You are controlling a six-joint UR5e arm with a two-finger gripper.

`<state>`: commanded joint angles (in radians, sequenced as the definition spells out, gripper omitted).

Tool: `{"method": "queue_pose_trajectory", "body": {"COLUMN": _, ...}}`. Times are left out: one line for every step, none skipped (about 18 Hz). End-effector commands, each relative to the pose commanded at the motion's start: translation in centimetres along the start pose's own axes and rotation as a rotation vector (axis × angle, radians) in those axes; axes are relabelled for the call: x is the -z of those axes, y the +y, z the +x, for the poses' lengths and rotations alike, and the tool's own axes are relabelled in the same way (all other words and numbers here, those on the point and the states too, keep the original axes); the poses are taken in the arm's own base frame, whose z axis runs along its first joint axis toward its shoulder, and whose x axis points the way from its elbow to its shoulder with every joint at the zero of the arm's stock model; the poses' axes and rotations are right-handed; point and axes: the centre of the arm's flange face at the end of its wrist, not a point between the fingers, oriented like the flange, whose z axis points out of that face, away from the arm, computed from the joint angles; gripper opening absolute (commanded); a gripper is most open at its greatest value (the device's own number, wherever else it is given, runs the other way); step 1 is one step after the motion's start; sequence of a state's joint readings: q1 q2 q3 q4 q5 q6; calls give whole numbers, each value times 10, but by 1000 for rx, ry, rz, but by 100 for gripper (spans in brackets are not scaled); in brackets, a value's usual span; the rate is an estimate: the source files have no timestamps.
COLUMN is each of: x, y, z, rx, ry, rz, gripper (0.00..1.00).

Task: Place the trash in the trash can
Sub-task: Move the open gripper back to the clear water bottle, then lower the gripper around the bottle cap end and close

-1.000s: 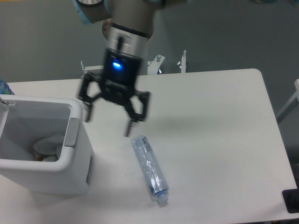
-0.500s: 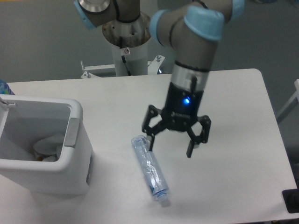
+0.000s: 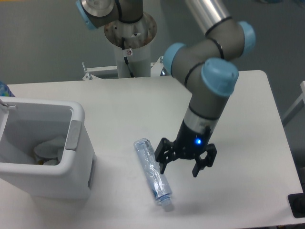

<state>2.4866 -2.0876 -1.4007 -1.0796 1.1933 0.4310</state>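
In the one camera view, the gripper [image 3: 180,164] is seen over the table [image 3: 238,109], with its two fingers spread apart and nothing held between them. It is set just to the right of the bottle [image 3: 152,173], and one fingertip looks very near the bottle's side, though it cannot be told if they touch. A few things could go wrong from here. The bottle could be bumped and rolled away if the fingers are lowered while they are off to one side like this. The bottle is crushed and smooth, so it could be squeezed out and could slip if it is pinched near an end and not around its middle. It is also long, so it could catch on the thick rim of the trash can [image 3: 43,168] if it is carried across sideways and let go too soon. The bottle is clear and a little blue, squashed and crinkly, and it is laid flat on the white table, slanted, with its cap end toward the front edge. The trash can is a big white box at the left, well apart from the bottle, and some pale things are already seen inside it.
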Motion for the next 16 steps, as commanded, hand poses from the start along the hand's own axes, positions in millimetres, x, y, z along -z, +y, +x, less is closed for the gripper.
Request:
{"method": "queue_pose_trajectory", "body": {"x": -6, "y": -1, "z": -1, "rx": 9, "ry": 5, "rz": -29, "gripper": 100}}
{"method": "queue_pose_trajectory", "body": {"x": -11, "y": -2, "z": -2, "rx": 21, "ry": 12, "rz": -58, "gripper": 100}}
{"method": "queue_pose_trajectory", "body": {"x": -17, "y": -4, "z": 1, "rx": 23, "ry": 19, "rz": -87, "gripper": 100}}
{"method": "queue_pose_trajectory", "body": {"x": -23, "y": -4, "z": 0, "rx": 29, "ry": 21, "rz": -113, "gripper": 100}}
{"method": "queue_pose_trajectory", "body": {"x": -28, "y": -3, "z": 0, "rx": 31, "ry": 21, "rz": -131, "gripper": 100}}
{"method": "queue_pose_trajectory", "body": {"x": -34, "y": -5, "z": 4, "rx": 27, "ry": 22, "rz": -143, "gripper": 100}}
{"method": "queue_pose_trajectory", "body": {"x": -36, "y": -8, "z": 3, "rx": 33, "ry": 22, "rz": -143, "gripper": 100}}
{"method": "queue_pose_trajectory", "body": {"x": -40, "y": -9, "z": 1, "rx": 48, "ry": 22, "rz": -146, "gripper": 100}}
{"method": "queue_pose_trajectory", "body": {"x": -47, "y": -11, "z": -3, "rx": 60, "ry": 17, "rz": -155, "gripper": 100}}
{"method": "queue_pose_trajectory", "body": {"x": -54, "y": -14, "z": -7, "rx": 75, "ry": 0, "rz": -166, "gripper": 100}}
{"method": "queue_pose_trajectory", "body": {"x": -63, "y": -21, "z": -5, "rx": 86, "ry": -16, "rz": -178, "gripper": 100}}
{"method": "queue_pose_trajectory", "body": {"x": -70, "y": -28, "z": -6, "rx": 107, "ry": -30, "rz": -181, "gripper": 100}}
{"method": "queue_pose_trajectory", "body": {"x": -75, "y": -33, "z": -10, "rx": 129, "ry": -41, "rz": -180, "gripper": 100}}
{"method": "queue_pose_trajectory", "body": {"x": -77, "y": -39, "z": -13, "rx": 146, "ry": -46, "rz": -174, "gripper": 100}}
{"method": "queue_pose_trajectory", "body": {"x": -81, "y": -42, "z": -17, "rx": 155, "ry": -53, "rz": -175, "gripper": 100}}
{"method": "queue_pose_trajectory", "body": {"x": -83, "y": -45, "z": -19, "rx": 166, "ry": -56, "rz": -174, "gripper": 100}}
